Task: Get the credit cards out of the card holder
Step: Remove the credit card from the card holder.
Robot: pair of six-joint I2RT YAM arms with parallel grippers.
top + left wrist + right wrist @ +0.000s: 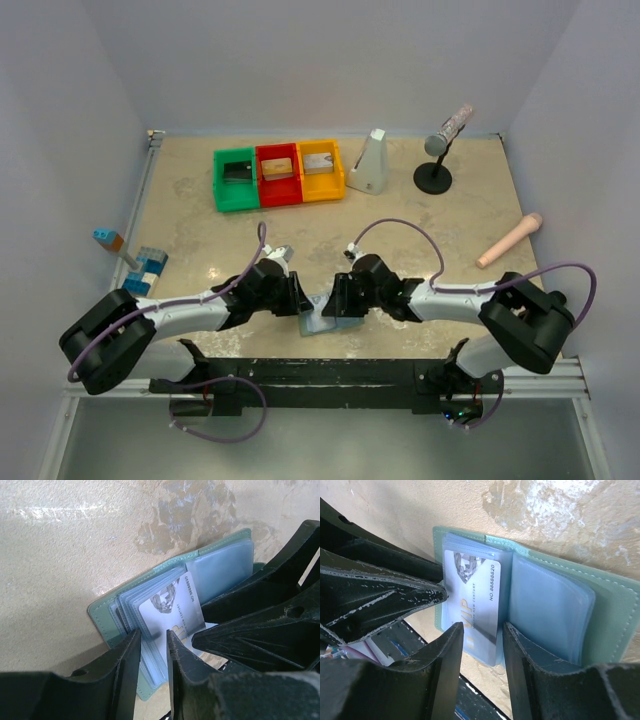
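Observation:
The card holder lies open on the table near the front edge, grey-green outside with pale blue pockets. A silver-grey credit card marked VIP sticks partway out of one pocket. My left gripper stands mostly shut from the left, its fingers either side of the pocket leaves. From the right comes my right gripper, open, with its fingers straddling the card's free end and a gap showing at the right finger. The two grippers nearly touch over the wallet. No black card shows in the wallet.
Green, red and yellow bins stand in a row at the back, each with a flat item inside. A white wedge-shaped object, a microphone on a stand, a pink cylinder and blue toy bricks surround the work area.

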